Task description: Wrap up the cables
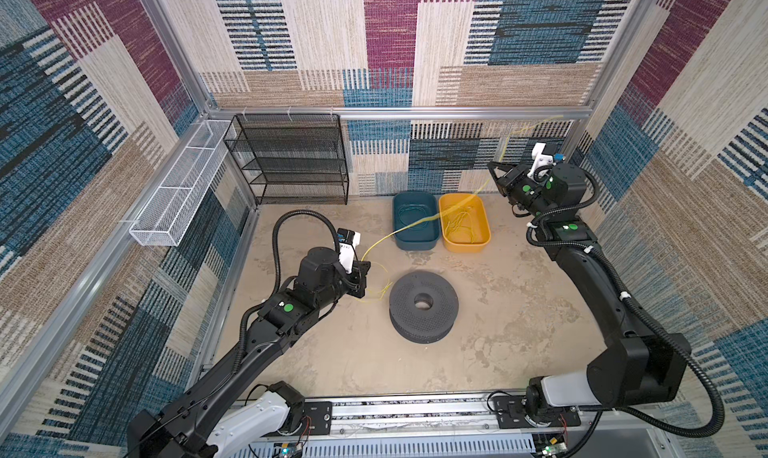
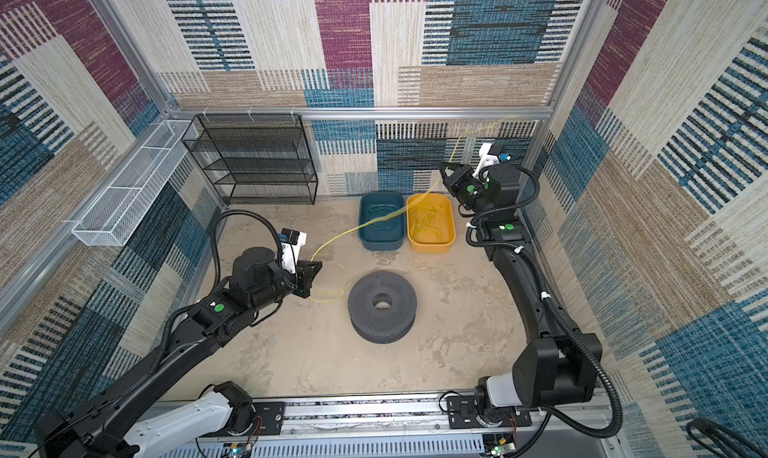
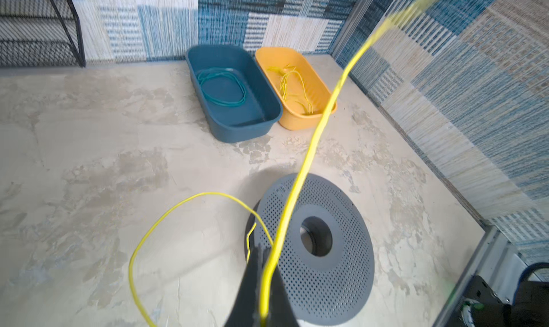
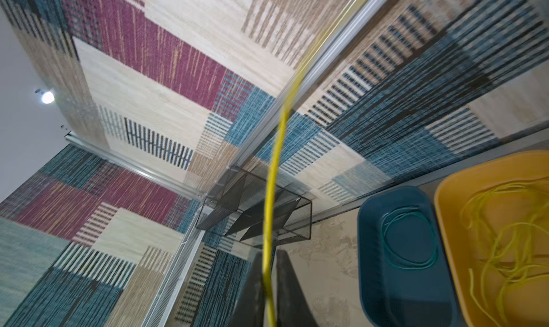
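Note:
A thin yellow cable (image 1: 382,240) (image 2: 332,240) stretches through the air over the bins, from my left gripper up to my right one. My left gripper (image 1: 368,268) (image 3: 263,251) is shut on it, held well above the table, left of the dark grey perforated spool (image 1: 403,298) (image 3: 341,266). A slack loop (image 1: 384,285) hangs between that gripper and the spool. My right gripper (image 1: 492,167) (image 4: 269,254) is raised at the back right. Its jaws stand slightly apart and the cable (image 4: 274,168) runs loosely between them, then on toward the back rail. More yellow cables (image 1: 457,223) lie tangled in the yellow bin (image 1: 465,243).
A blue bin (image 1: 415,237) holding a teal cable coil (image 1: 411,216) stands left of the yellow bin at the back. A black mesh shelf (image 1: 291,160) stands at the back left. A white wire basket (image 1: 174,202) hangs on the left wall.

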